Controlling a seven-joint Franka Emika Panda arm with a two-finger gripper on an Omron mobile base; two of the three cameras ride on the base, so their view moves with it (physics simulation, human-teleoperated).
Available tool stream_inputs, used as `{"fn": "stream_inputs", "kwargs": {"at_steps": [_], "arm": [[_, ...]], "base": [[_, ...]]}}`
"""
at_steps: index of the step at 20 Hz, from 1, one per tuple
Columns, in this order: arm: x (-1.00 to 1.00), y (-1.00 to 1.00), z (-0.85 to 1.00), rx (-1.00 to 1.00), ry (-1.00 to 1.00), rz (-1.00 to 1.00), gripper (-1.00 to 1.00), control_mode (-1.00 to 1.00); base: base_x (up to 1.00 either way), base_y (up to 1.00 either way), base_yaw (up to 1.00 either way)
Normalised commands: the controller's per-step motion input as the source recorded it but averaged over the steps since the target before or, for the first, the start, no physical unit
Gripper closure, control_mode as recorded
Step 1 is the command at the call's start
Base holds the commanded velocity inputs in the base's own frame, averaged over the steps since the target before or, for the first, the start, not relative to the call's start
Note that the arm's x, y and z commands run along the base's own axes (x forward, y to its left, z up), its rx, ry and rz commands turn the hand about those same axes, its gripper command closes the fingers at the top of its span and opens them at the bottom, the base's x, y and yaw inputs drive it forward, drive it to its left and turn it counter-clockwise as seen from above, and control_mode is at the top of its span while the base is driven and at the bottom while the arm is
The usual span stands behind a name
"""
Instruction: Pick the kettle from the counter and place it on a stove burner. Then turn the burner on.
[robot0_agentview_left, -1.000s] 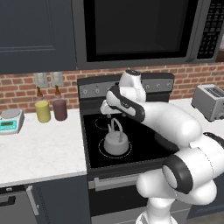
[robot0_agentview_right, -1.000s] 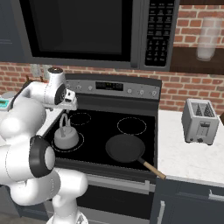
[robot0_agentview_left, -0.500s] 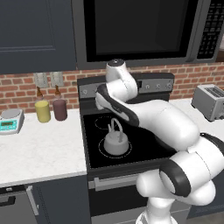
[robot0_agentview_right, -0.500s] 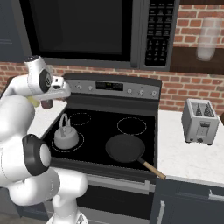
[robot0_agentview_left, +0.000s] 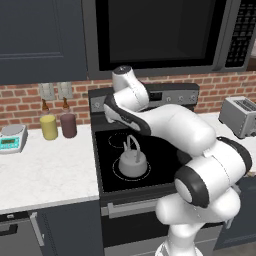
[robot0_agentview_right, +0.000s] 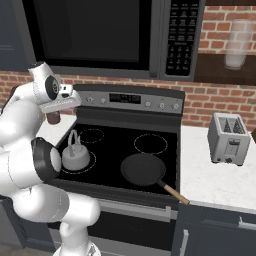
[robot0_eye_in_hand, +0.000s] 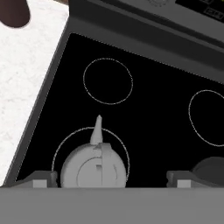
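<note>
Now kettle (robot0_agentview_left: 132, 162) upright inside stove burner (robot0_agentview_left: 116, 175) ring, claw (robot0_eye_in_hand: 111, 178) apart above.

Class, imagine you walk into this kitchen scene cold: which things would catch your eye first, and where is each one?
First comes the big white arm arching over the black stove top, its open gripper raised above the glass. Below it the small grey kettle stands on the front left stove burner, free of the fingers. A dark frying pan sits at the front right, with a silver toaster on the counter beside the stove.
</note>
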Motion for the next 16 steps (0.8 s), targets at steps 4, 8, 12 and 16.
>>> {"fn": "stream_inputs", "kwargs": {"at_steps": [4, 8, 12, 16], "arm": [[0.09, 0.01, 0.00, -0.01, -0.20, 0.02, -1.00, -1.00], [0.33, 0.00, 0.01, 0.00, -0.24, 0.02, -1.00, -1.00], [0.09, 0.10, 0.15, 0.00, -0.23, 0.00, -1.00, -1.00], [0.13, 0.01, 0.16, 0.00, -0.17, 0.00, -1.00, -1.00]], "base": [[0.00, 0.00, 0.00], [0.00, 0.00, 0.00], [0.00, 0.00, 0.00], [0.00, 0.00, 0.00]]}}
